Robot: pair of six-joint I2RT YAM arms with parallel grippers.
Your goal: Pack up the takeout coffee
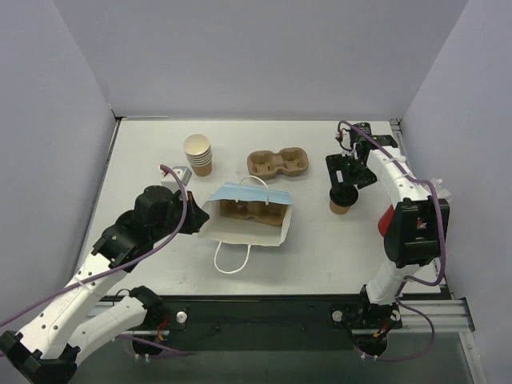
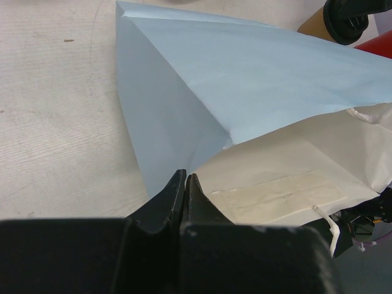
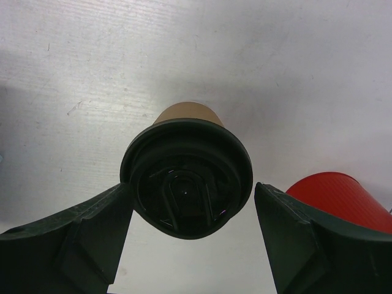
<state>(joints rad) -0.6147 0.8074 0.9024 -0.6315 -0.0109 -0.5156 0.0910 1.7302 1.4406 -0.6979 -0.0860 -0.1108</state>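
White tabletop [image 1: 320, 256] boxed in by pale lilac walls [image 1: 264, 56]. At centre, a white paper bag [image 1: 256, 232] with a light blue side panel, lying on its side, mouth turned toward the arm bases, white cord handle [image 1: 232, 258] looped out toward the arm bases. Inside the mouth, a brown pulp carrier [image 1: 244, 210], contents too small to tell. Left gripper [image 1: 197, 219] at the bag's left edge, fingers pressed flat together on the paper where blue panel meets white lining. Beyond the bag, apart from it, an empty brown moulded-pulp two-cup tray [image 1: 278, 163]. Left of that tray, a stack of lidless tan cups [image 1: 198, 154], upright. Right of the bag, well apart, one takeout coffee cup [image 1: 340, 206] standing on the table, tan body under a black round lid [image 3: 185, 187]. Right gripper [image 1: 344, 190] spread wide and straddling that lid, one finger just beside the rim, the other clear of it, nothing gripped. Just beside the coffee, a red cup [image 3: 334, 196].
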